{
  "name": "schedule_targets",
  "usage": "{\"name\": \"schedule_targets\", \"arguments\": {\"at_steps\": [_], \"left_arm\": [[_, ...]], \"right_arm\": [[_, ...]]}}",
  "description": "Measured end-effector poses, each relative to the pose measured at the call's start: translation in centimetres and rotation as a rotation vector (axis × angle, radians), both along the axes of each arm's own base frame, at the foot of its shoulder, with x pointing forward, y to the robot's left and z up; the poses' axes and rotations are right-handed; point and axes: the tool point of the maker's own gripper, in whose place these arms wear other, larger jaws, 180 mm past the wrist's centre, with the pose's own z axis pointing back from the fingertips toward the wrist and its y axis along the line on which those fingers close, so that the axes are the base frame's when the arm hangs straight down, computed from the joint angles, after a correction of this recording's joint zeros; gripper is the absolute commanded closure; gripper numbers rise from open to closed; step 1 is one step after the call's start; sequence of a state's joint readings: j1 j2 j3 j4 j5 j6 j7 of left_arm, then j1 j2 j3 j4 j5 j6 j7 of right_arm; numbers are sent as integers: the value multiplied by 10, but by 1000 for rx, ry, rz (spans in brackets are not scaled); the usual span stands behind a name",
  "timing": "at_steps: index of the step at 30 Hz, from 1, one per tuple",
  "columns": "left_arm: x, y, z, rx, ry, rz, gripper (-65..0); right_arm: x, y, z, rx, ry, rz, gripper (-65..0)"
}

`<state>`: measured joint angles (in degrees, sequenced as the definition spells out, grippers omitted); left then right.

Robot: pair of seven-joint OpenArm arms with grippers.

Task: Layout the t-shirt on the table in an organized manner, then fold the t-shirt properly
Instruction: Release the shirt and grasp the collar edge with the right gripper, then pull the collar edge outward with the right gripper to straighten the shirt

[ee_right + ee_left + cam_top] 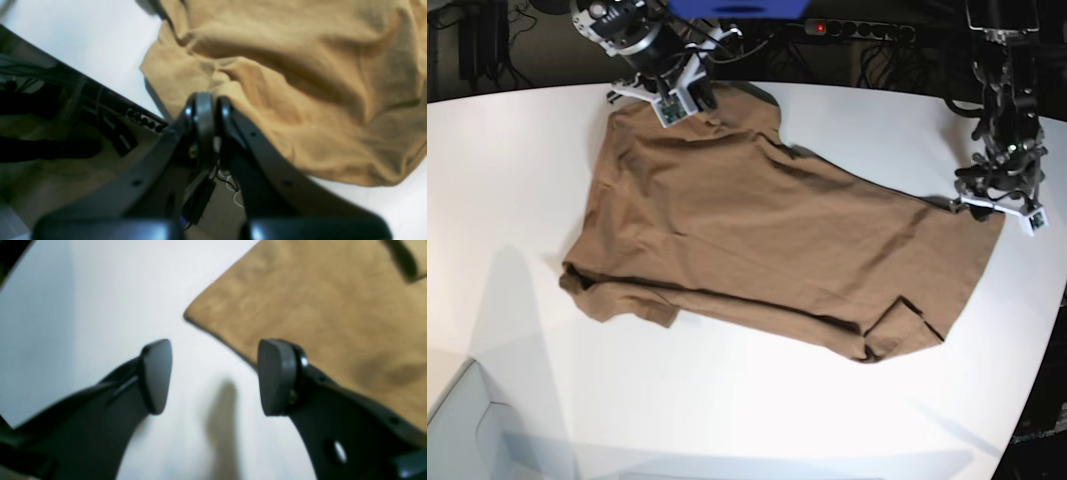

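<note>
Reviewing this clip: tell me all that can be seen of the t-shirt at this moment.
The t-shirt is plain tan-brown, soft cotton-looking cloth with no print. It lies spread but wrinkled and skewed diagonally across the white table, short sleeves bunched at its near edge. The right tool is shut on a far edge of it near the table's rim. The left tool stands open over bare table beside a cloth corner, apparently not touching.
</note>
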<state>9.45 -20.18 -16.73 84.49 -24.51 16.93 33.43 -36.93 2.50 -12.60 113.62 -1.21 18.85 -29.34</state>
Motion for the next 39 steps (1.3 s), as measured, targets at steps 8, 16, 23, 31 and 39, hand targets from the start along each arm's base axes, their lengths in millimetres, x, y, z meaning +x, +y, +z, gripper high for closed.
{"name": "schedule_targets", "arguments": {"at_steps": [8, 16, 23, 31, 39], "left_arm": [[16, 30, 4, -2, -27, 93, -389], [41, 35, 1, -32, -31, 124, -389], [41, 31, -10, -37, 2, 116, -382], [37, 37, -28, -11, 37, 119, -196], [28, 40, -31, 9, 31, 117, 0]], "right_arm": [[-1, -5, -1, -19, -2, 18, -228], [-1, -7, -2, -26, -5, 21, -248], [1, -10, -1, -27, -8, 12, -252], [17, -51, 2, -57, -25, -178, -253], [18, -59, 1, -72, -24, -195, -247]]}}
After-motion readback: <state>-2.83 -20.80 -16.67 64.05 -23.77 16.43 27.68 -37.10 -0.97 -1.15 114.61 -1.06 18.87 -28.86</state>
